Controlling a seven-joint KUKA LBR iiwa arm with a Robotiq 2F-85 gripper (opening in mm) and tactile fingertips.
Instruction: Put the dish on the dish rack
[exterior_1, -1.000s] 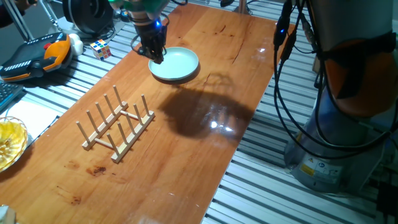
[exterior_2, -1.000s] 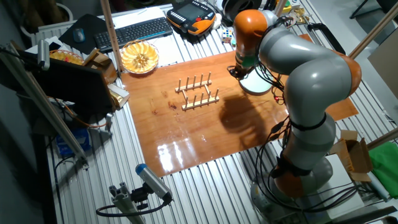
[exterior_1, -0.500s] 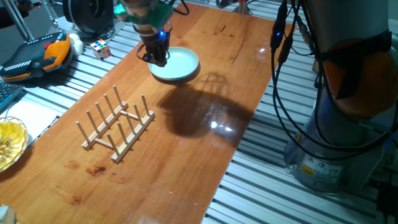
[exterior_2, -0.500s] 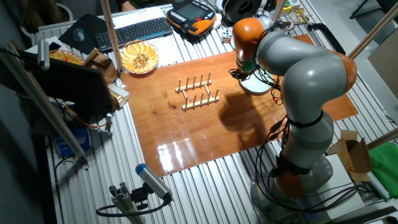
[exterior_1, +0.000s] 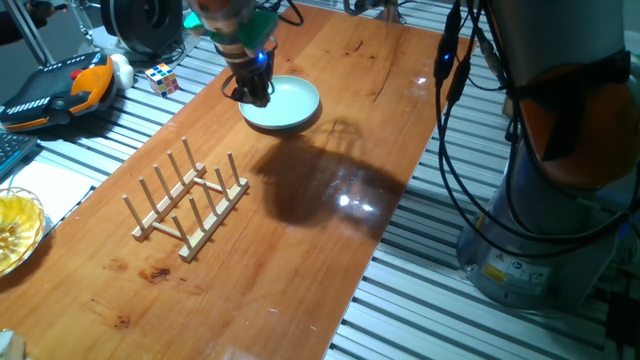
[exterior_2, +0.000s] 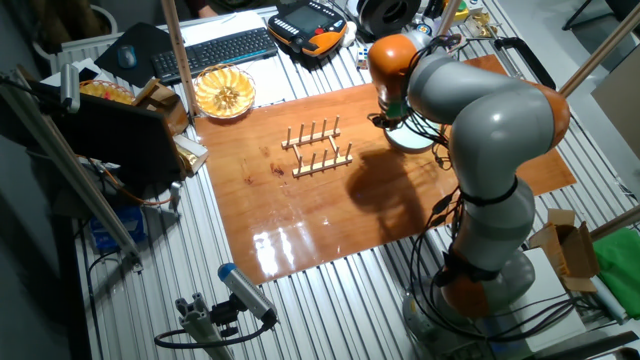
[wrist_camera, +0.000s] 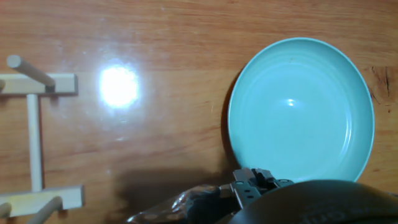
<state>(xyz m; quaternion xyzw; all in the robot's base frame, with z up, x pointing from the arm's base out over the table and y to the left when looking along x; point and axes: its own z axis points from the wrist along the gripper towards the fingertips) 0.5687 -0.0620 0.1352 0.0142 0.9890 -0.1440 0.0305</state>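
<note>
Well apart from the rack (exterior_1: 187, 202), the dish (exterior_1: 285, 103) lies flat on the table, and the gripper (exterior_1: 253, 93) shows against the dish's rim in the pictures. Whether its fingers are closed on that rim I cannot tell. The glossy, shallow edge could slip from a thin pinch, or strike a peg.

Between dish (exterior_1: 283, 103) and dish rack (exterior_1: 187, 203): bare desk (exterior_1: 300, 250), nothing standing in the way
Above the rack: upright pegs open to the air, no object over them
Claw (exterior_1: 252, 92): shows against the dish's rim, whether closed on it or clear of it can't be told
Beyond the rack: yellow bowl (exterior_1: 15, 230) off the desk edge, well apart
Far side: Rubik's cube (exterior_1: 163, 78) near the dish end, off the wood
</note>
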